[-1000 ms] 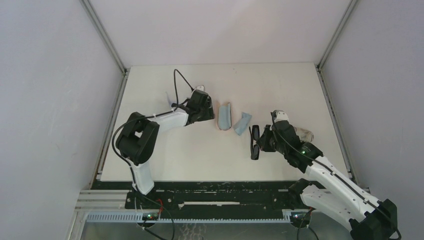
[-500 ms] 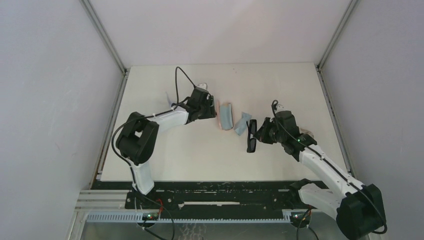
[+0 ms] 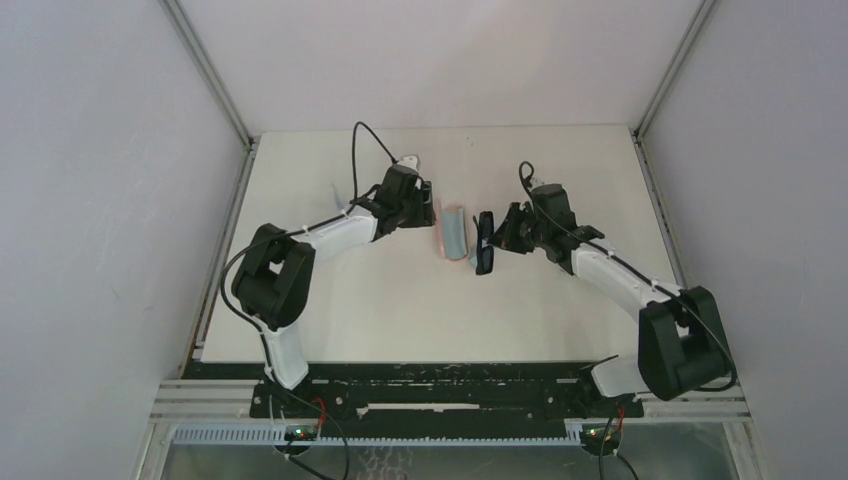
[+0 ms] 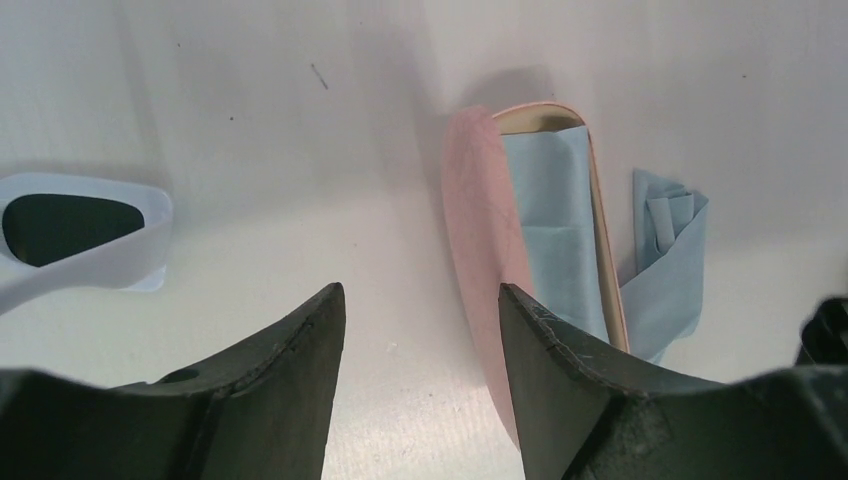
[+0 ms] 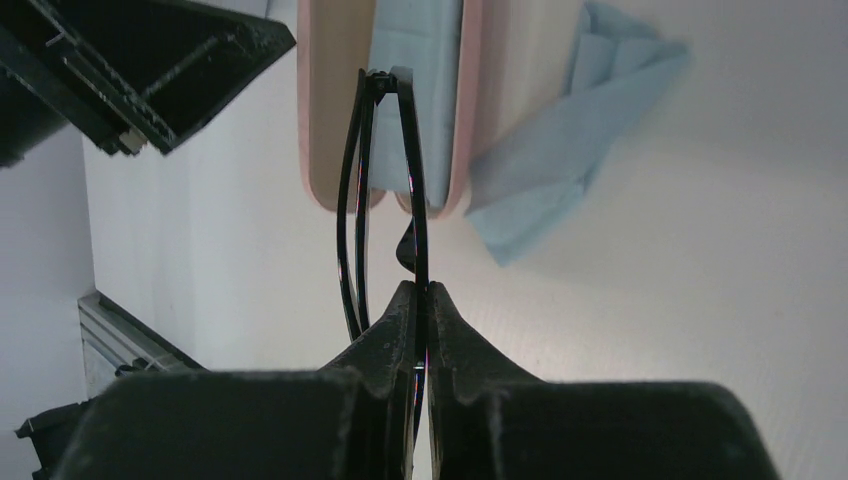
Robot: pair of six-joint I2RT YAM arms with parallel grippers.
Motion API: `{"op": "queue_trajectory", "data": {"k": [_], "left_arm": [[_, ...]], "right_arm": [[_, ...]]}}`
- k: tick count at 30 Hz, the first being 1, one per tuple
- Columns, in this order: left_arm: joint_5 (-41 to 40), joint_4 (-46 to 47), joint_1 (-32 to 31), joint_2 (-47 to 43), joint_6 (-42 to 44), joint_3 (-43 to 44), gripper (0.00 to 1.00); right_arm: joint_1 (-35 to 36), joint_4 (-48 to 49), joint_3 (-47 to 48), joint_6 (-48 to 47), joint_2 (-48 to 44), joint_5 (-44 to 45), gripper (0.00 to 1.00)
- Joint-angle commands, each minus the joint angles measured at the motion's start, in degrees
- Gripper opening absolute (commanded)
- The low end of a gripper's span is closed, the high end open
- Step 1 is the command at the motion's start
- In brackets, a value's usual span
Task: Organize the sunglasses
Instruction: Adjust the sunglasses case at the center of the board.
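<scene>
My right gripper (image 3: 503, 237) is shut on the black sunglasses (image 3: 485, 243), holding them folded and edge-on just right of the open pink case (image 3: 441, 229). In the right wrist view the black sunglasses (image 5: 412, 150) hang from my gripper (image 5: 421, 295) in front of the case (image 5: 335, 110). My left gripper (image 3: 424, 212) is open and empty beside the case's left wall; its right finger (image 4: 560, 370) is next to the pink lid (image 4: 480, 230). The white sunglasses (image 4: 75, 235) lie on the table at the far left of the left wrist view; in the top view my left arm hides most of them.
A light-blue cloth (image 4: 545, 215) lines the case. A second light-blue cloth (image 4: 665, 260) lies crumpled on the table right of the case, also visible in the right wrist view (image 5: 575, 140). Grey walls stand on both sides of the white table (image 3: 560, 170).
My right gripper has carried the black sunglasses slightly toward the far side and to the left, closer to the pink case. My left gripper shifted slightly toward the far side.
</scene>
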Motion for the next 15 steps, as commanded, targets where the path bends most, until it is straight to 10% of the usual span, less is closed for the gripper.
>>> {"op": "queue_trajectory", "data": {"k": [1,15], "left_arm": [[1.07,-0.02,-0.01,0.04,2.78,4.48,0.63],[1.77,1.37,0.28,-0.74,3.04,3.18,0.62]], "right_arm": [[-1.08,5.36,5.74,-1.77,5.58,-2.8,0.0],[-2.04,6.61,13.46,-1.73,15.17,-3.67,0.0]]}}
